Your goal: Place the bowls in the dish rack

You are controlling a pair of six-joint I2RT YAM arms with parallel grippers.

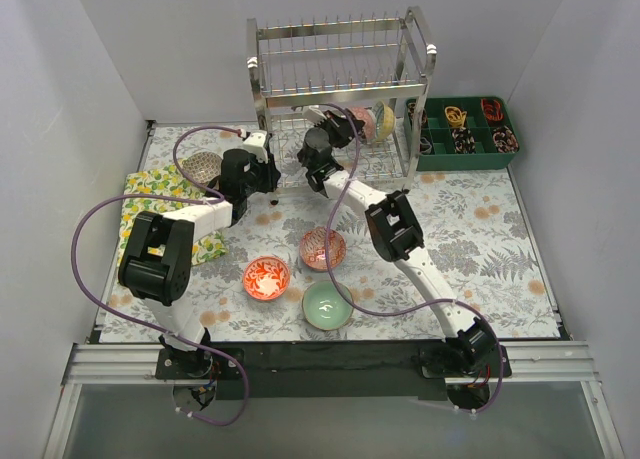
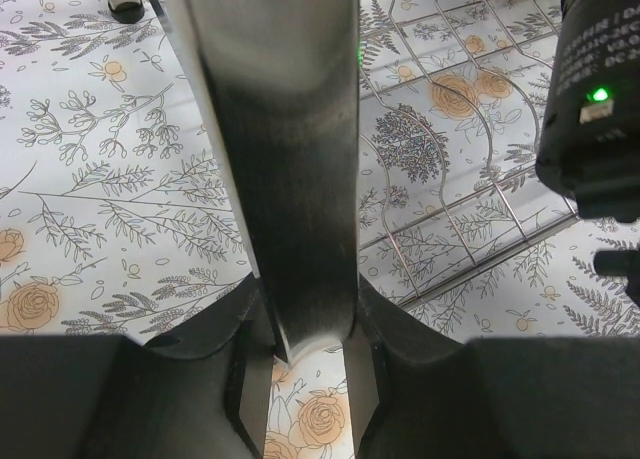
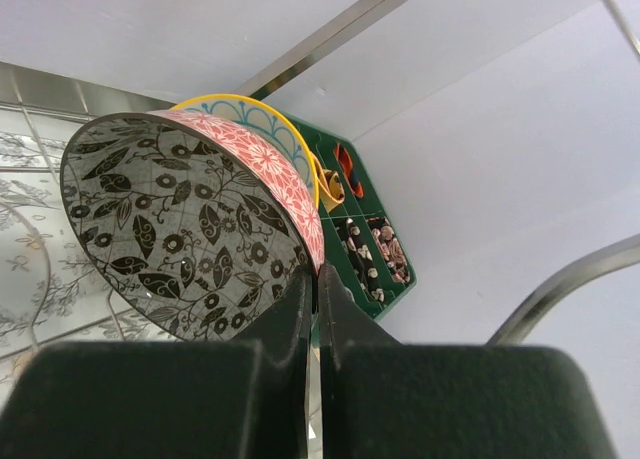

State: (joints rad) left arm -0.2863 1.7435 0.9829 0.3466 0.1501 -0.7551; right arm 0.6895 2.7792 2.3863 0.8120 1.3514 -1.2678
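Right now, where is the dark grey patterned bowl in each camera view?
Top external: dark grey patterned bowl sits in the lower tier of the dish rack, beside the yellow bowl.
Left wrist: not in it.
Right wrist: the bowl fills left of centre, above the right gripper.
Shared landmark: the dish rack, chrome in all three.

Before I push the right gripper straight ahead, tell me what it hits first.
The right gripper, shut on the dark patterned bowl, would likely press it into the yellow-rimmed bowl just behind; the gap between them is unclear.
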